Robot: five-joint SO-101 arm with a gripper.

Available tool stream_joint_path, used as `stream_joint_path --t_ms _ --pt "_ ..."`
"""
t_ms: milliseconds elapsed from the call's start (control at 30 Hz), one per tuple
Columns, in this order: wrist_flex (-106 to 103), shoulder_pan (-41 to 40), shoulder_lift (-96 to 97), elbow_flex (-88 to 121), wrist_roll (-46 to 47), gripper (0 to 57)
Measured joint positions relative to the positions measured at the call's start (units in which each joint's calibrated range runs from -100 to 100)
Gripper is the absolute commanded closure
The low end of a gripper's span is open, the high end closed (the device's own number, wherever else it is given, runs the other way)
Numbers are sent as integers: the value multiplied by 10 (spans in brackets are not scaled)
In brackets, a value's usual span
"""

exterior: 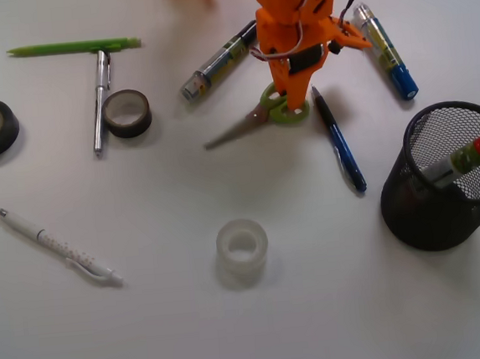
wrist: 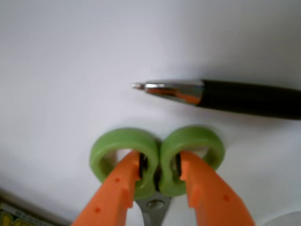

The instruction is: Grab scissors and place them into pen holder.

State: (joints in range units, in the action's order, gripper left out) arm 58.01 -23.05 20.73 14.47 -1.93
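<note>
A: Status of task, judged from both views?

B: Grasp stage. In the wrist view the pincer (wrist: pixel 159 172) has one orange finger inside each green loop of the scissors (wrist: pixel 156 160), squeezing the middle bridge where the loops meet. Narrowly parted, clamped on the handles. The scissors appear to lie on the white counter (exterior: pixel 151 322); no lift visible. Front view agrees: pincer (exterior: pixel 288 106) down on the loops, blades pointing to frame-left.

A: Remaining?

B: Lift, carry over to the pen holder (exterior: pixel 447 180) at the right edge, then drop in. Holder is well apart from the scissors. It already contains a red-and-green marker (exterior: pixel 472 156) leaning on the rim.

A: Inventory, near to far in the front view.

B: One clear tape roll (exterior: pixel 242 246), nearest. One white pen (exterior: pixel 58 246). One mesh holder with one marker inside. One blue pen (exterior: pixel 339 141) just beside the scissors; its tip shows in the wrist view. One pair of scissors. Two dark tape rolls (exterior: pixel 127 113), the other at far left. One silver pen (exterior: pixel 100 99). Two fat markers, one dark (exterior: pixel 217 62), one blue-capped (exterior: pixel 386 49). One green pen (exterior: pixel 73 48), farthest.
</note>
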Motion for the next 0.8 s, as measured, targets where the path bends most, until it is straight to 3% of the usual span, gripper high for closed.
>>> stream_joint_path --t_ms 33,100,567,800 --pt "-3 1 10 -4 0 498" --pt "-7 4 22 -5 -11 571" --pt "13 6 20 -30 -35 572" --pt "174 55 -118 -204 -147 572"
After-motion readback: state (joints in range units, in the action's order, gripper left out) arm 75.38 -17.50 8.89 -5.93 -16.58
